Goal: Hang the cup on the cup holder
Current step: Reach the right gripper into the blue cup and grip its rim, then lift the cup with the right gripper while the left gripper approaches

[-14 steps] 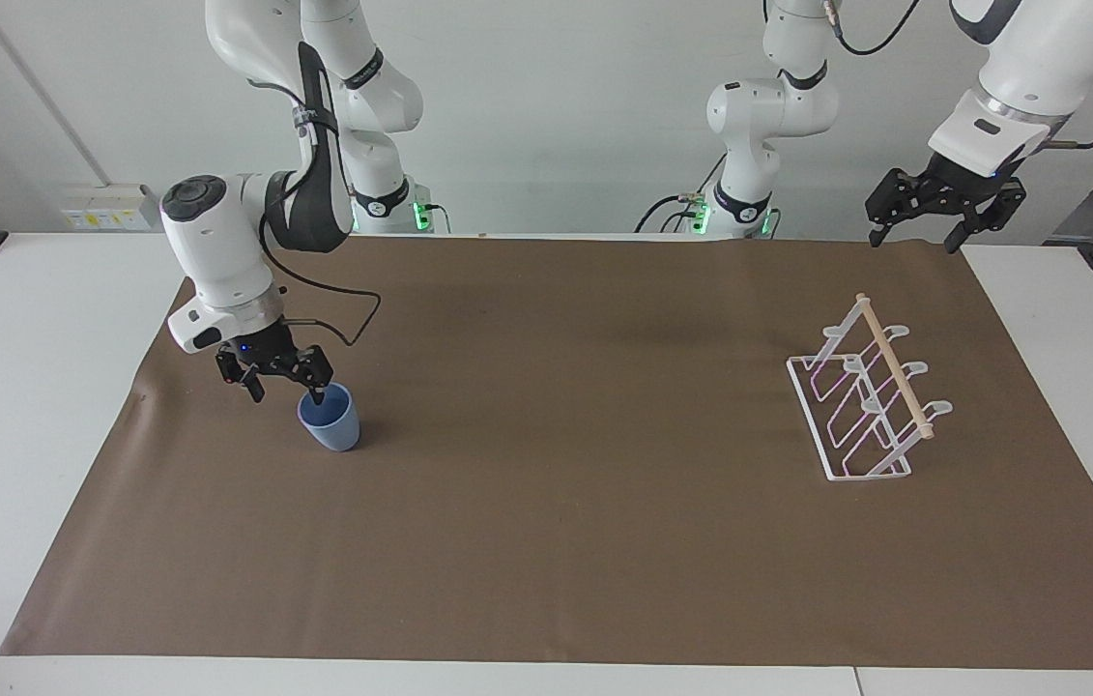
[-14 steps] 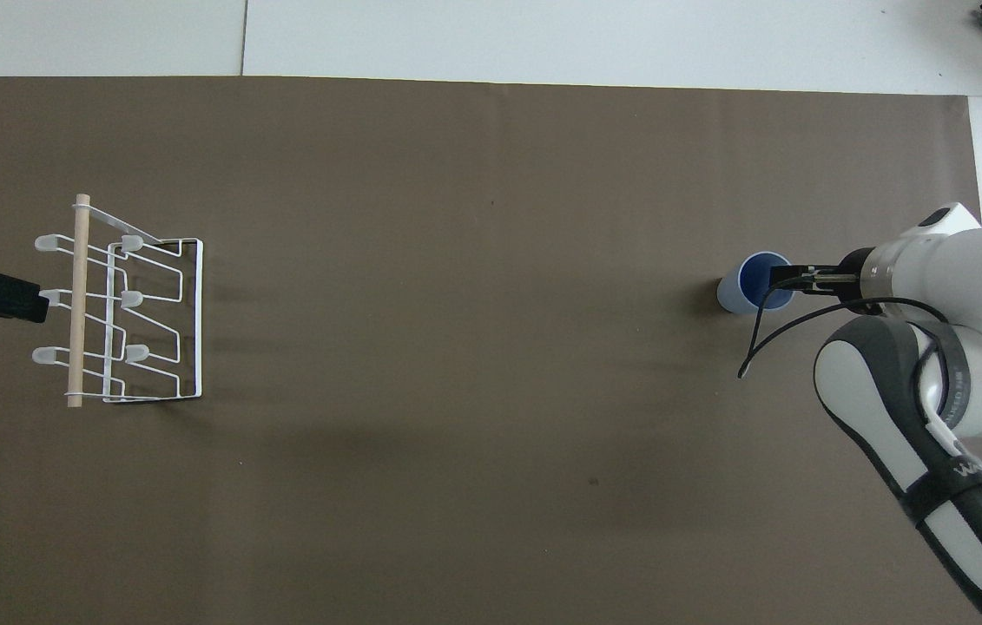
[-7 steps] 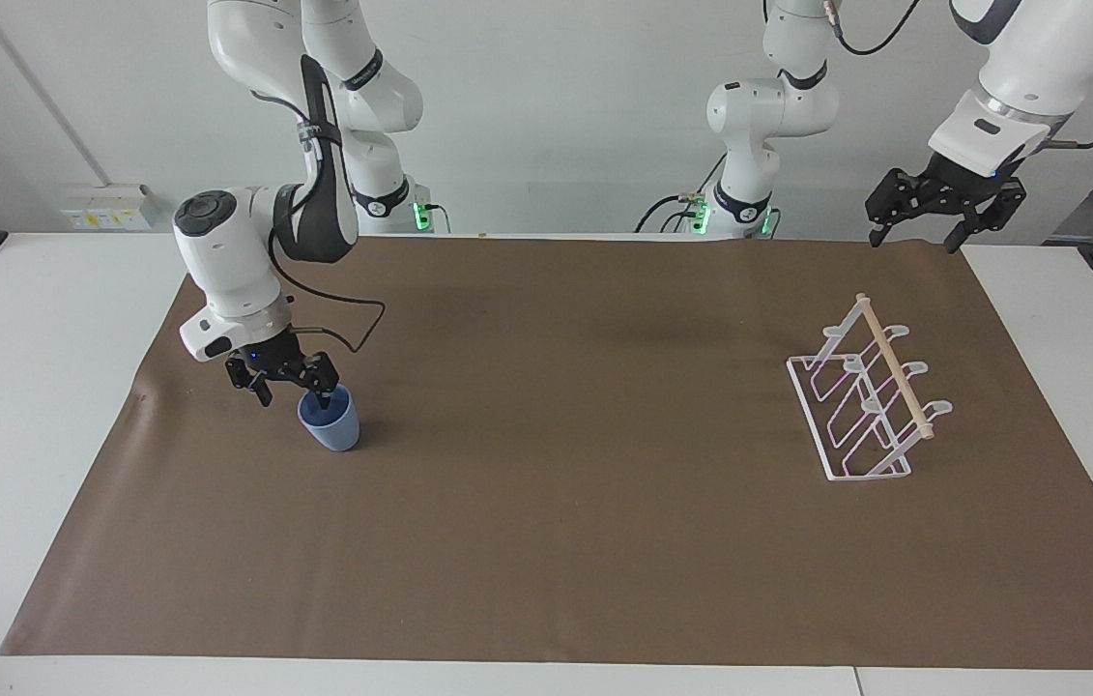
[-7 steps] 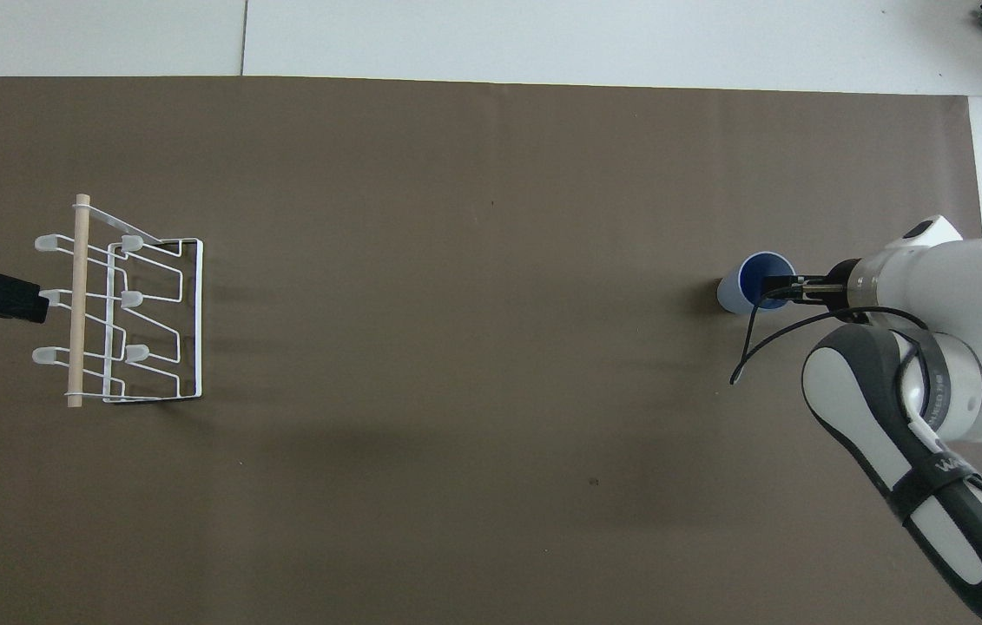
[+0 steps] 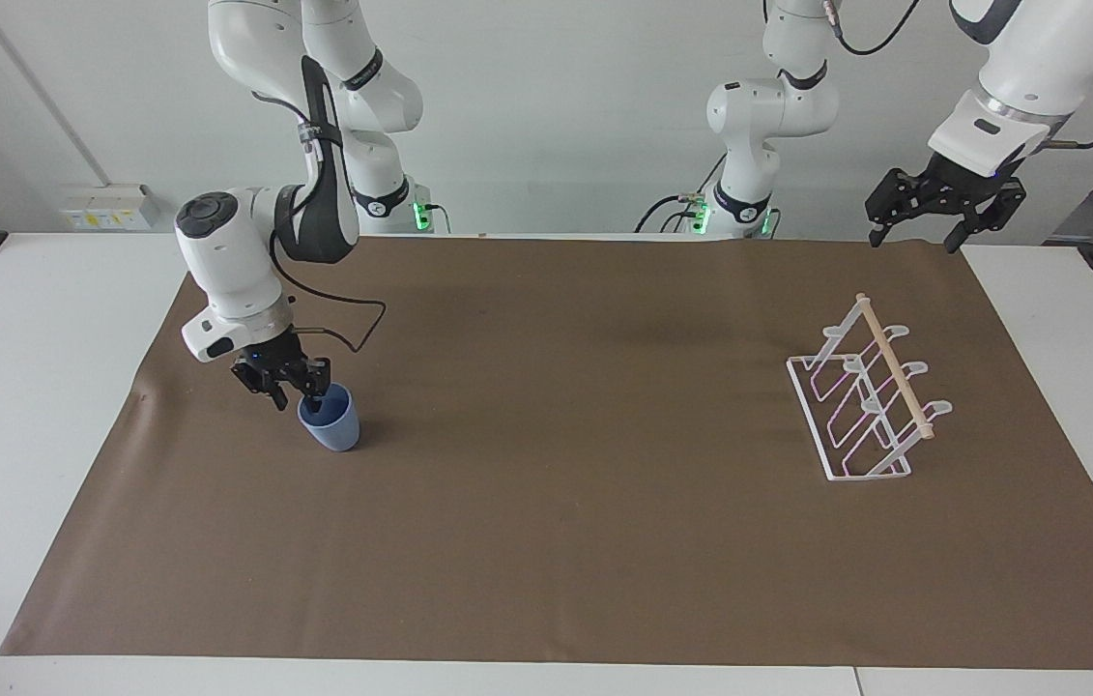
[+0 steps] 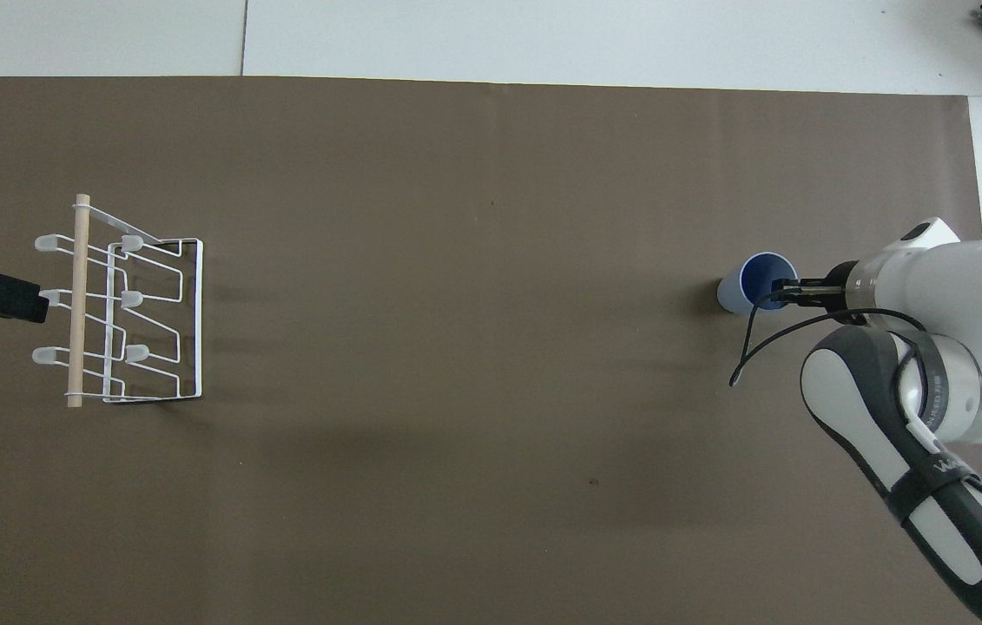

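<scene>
Now your right hand [image 5: 296,395] is closing on the small light-blue plastic tumbler's [image 5: 330,425] rim at its ten o'clock; your left hand [image 5: 923,235], fingers apart, waits aloft.

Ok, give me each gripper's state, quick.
Left gripper: open, empty, waiting.
Right gripper: closing on the rim of the light-blue cup.

Two high cameras covering one table

One is looking from across the table toward the robots; the other is looking steeply down from above their end. Both, set well back, are sharing the brown mat [image 5: 546,503], half a turn apart.
</scene>
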Controlling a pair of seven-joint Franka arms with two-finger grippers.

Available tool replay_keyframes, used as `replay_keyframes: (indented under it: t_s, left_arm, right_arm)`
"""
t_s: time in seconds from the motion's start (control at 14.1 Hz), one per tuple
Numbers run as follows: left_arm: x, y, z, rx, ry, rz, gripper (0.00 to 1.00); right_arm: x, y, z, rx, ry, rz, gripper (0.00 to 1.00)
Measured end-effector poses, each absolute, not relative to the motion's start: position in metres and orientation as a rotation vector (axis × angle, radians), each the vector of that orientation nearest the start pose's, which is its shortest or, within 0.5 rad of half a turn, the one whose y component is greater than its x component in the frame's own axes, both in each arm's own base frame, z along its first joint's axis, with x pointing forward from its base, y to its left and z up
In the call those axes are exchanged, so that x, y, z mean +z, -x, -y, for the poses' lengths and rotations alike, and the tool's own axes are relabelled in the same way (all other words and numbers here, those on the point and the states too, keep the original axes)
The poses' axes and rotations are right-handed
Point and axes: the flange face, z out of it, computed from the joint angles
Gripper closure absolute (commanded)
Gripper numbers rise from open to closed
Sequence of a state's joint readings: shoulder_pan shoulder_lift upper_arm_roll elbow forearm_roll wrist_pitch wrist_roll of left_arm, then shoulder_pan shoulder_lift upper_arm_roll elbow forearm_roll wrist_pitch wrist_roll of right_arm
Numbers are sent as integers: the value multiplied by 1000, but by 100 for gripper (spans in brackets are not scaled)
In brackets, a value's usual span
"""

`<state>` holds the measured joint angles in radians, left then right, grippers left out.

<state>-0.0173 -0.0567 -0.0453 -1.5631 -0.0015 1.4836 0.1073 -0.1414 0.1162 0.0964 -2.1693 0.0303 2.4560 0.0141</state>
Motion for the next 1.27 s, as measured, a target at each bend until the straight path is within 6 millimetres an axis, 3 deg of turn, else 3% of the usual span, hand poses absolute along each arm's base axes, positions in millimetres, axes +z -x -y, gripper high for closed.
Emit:
replay_keyframes:
  t_s: [0.07,0.64,0.99,1.27]
  left_arm:
    - [651,-527,34,36,3130,-267,0]
    - [650,-527,34,40,3129,-268,0]
    - [645,-523,34,60,3131,-245,0]
    - [648,-519,54,66,3224,-33,0]
  right_arm:
    - [358,-567,26,-266,3098,-128,100]
    - [362,-568,23,-253,3095,-122,100]
    - [392,-580,19,-175,3087,-119,100]
    - [417,-590,9,-128,2917,-184,100]
